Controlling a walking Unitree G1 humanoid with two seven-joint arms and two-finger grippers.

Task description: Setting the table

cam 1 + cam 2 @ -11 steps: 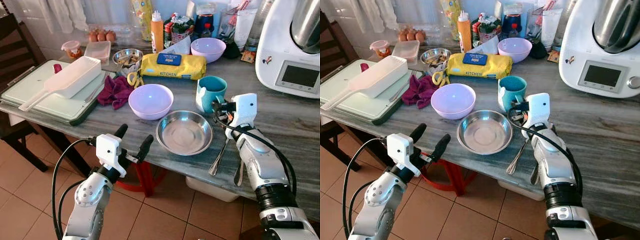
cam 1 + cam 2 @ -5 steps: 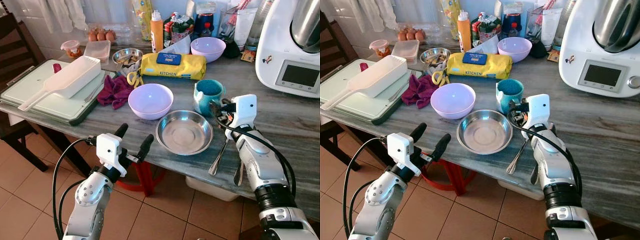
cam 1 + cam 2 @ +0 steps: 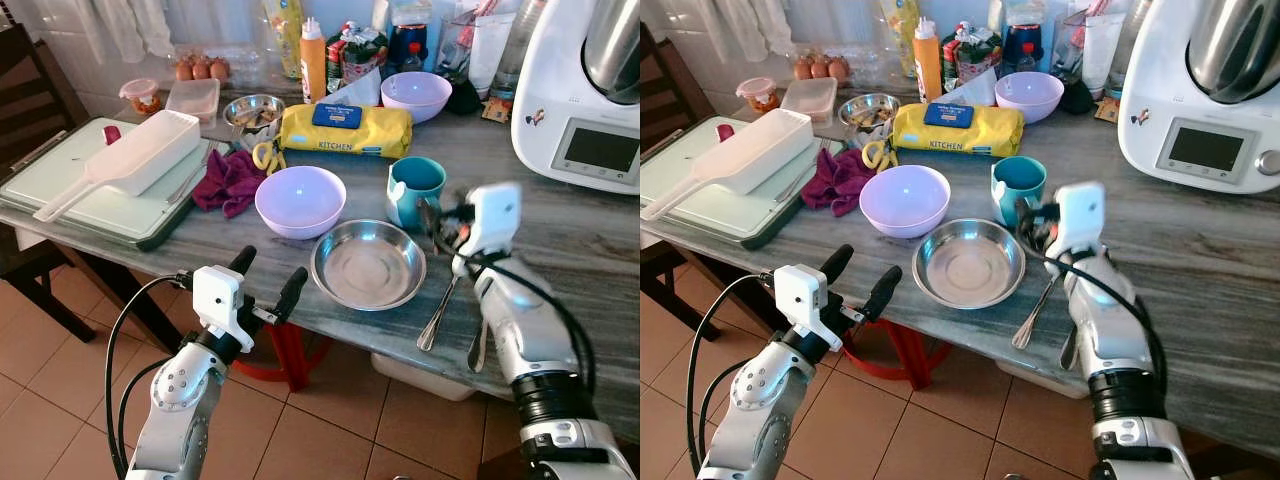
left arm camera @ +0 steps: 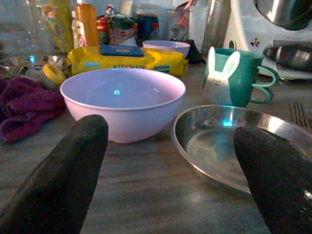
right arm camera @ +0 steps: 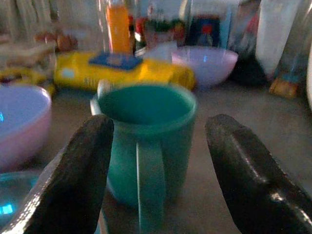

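Note:
A teal mug (image 3: 417, 190) with a white rabbit on its side stands upright on the grey marble table (image 3: 250, 255). My right gripper (image 5: 158, 131) is open just on the near side of the mug, its fingers on either side of the handle and not touching it. An empty steel plate (image 3: 368, 264) lies left of the gripper, with a lilac bowl (image 3: 301, 201) beyond it. A spoon (image 3: 440, 312) lies beside the plate, partly under my right arm. My left gripper (image 3: 268, 277) hovers open and empty off the table's front edge, facing the bowl and plate.
A yellow wipes pack (image 3: 345, 131), a second lilac bowl (image 3: 417, 97) and bottles crowd the back. A maroon cloth (image 3: 230, 180) and a white tray (image 3: 90, 190) lie to the left. A white kitchen machine (image 3: 590, 90) stands at the right. A red stool (image 3: 285, 355) is under the table.
The teal mug has shifted slightly to the left. My right gripper has drawn back a little from it and is blurred by motion. The left arm has not moved.

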